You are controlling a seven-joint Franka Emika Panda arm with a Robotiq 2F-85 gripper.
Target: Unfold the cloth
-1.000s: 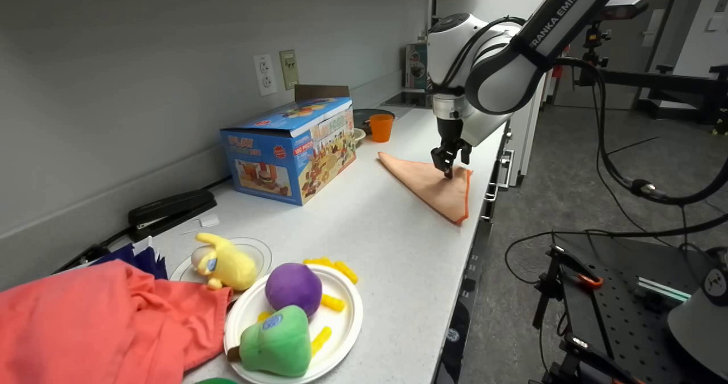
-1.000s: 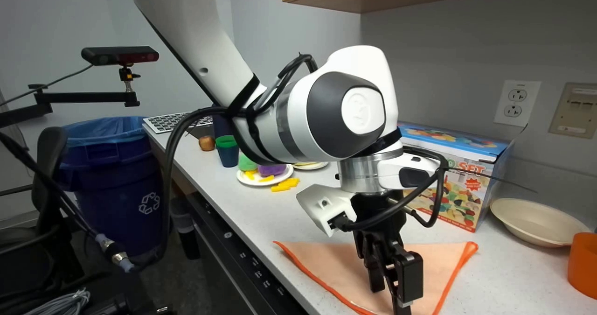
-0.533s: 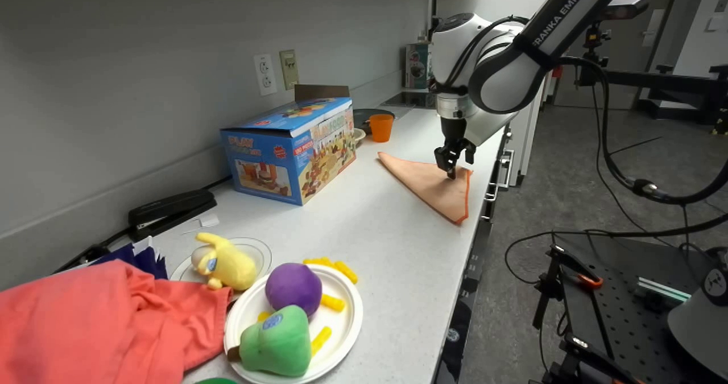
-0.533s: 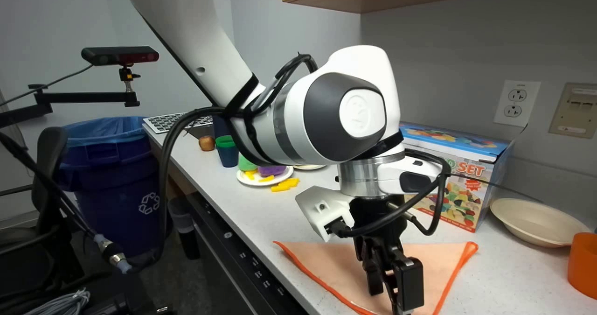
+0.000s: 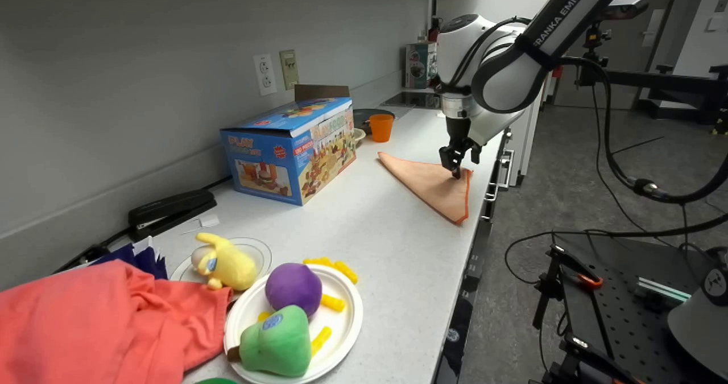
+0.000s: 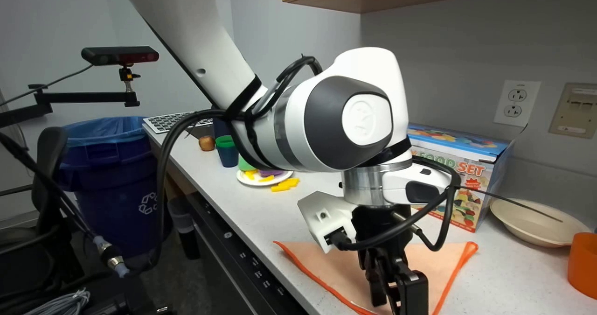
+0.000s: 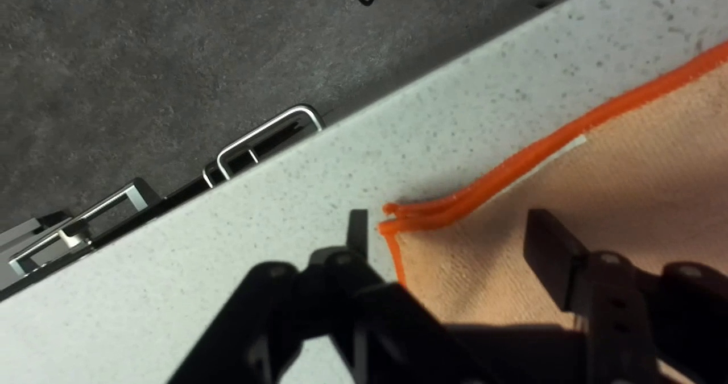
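Your gripper (image 7: 448, 239), spread wide, has shifted closer to a corner of the cloth (image 5: 434, 185); contact is unclear.

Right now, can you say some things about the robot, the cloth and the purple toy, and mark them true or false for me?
1. The end effector is open. True.
2. The cloth's edges are blue. False: the peach cloth has orange edges.
3. The purple toy sits on the white plate. True.
4. The cloth is fully unfolded. False: it lies folded, roughly a triangle.
5. The cloth lies on the counter. True.
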